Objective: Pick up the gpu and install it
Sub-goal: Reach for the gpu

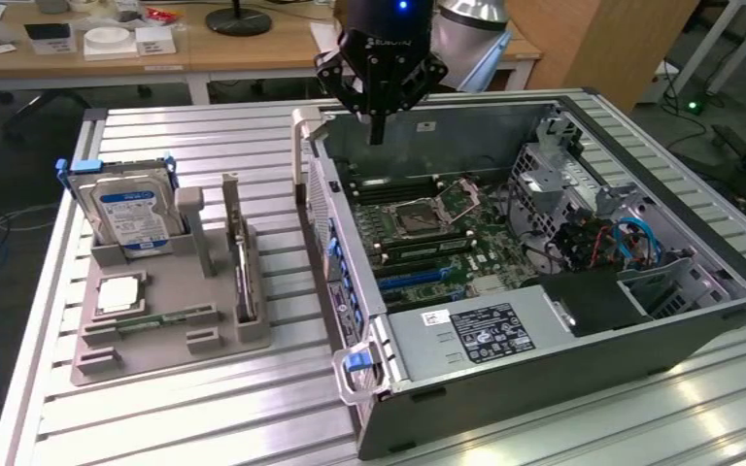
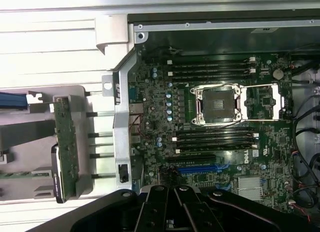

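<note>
Gpu (image 1: 236,254): we count one, a thin dark greenish card standing on its long edge in a slot of the grey holder (image 1: 194,282) on the slatted table (image 1: 191,408). The holder sits at the exterior view's left, apart from the open computer case (image 1: 581,359). In the wrist view we see the gpu (image 2: 65,152) edge-on, just outside the case wall.

On that same holder we count three other parts. One silver hard drive (image 1: 129,209) with a blue label stands upright, one square processor chip (image 1: 118,293) lies flat, and one narrow green memory stick (image 1: 166,318) lies flat in front of it.

We count one case, lying on its side with the panel off. Inside it are one motherboard (image 1: 451,243), one bare processor socket (image 2: 220,104), one blue expansion slot (image 2: 200,169) and one labelled power supply (image 1: 477,335).

We see one gripper (image 1: 376,136). It hangs over the far end of the open case, above the motherboard and well apart from the gpu. Its fingers look pressed together into a single narrow tip pointing down. They pinch nothing and touch nothing. In the wrist view the gripper (image 2: 172,192) sits over the board near the blue slot.
</note>
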Available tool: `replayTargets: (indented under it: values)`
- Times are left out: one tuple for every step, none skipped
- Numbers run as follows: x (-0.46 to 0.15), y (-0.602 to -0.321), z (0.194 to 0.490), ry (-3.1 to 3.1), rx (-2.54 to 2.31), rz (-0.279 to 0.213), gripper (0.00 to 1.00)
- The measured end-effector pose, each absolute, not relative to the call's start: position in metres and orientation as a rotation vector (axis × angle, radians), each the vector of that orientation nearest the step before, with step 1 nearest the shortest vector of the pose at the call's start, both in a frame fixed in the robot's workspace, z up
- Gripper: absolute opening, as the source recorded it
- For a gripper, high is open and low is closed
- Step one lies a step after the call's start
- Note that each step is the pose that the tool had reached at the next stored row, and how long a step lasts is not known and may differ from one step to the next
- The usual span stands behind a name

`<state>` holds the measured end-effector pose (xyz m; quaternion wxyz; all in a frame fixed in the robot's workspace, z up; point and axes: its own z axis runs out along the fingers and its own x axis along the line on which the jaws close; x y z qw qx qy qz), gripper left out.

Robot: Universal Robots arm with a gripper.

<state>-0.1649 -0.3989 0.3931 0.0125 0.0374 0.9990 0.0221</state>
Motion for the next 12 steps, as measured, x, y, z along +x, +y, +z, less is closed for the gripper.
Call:
replayTargets:
  values:
    - [-0.166, -0.399, 0.393, 3.114, 0.117, 0.069, 0.11]
    - [-0.167, -0.399, 0.393, 3.114, 0.117, 0.069, 0.11]
    - [-0.168, -0.399, 0.393, 3.114, 0.117, 0.069, 0.11]
    - [-0.169, -0.399, 0.393, 3.114, 0.117, 0.069, 0.11]
    - [-0.170, -0.399, 0.393, 3.114, 0.116, 0.069, 0.11]
    - [-0.172, -0.399, 0.393, 3.114, 0.117, 0.069, 0.11]
    - [-0.173, -0.399, 0.393, 3.114, 0.117, 0.069, 0.11]
    - [-0.174, -0.399, 0.393, 3.114, 0.117, 0.069, 0.11]
    - [-0.175, -0.399, 0.393, 3.114, 0.117, 0.069, 0.11]
    - [-0.176, -0.399, 0.393, 3.114, 0.117, 0.069, 0.11]
    - [-0.177, -0.399, 0.393, 3.114, 0.117, 0.069, 0.11]
    - [-0.178, -0.399, 0.393, 3.114, 0.117, 0.069, 0.11]
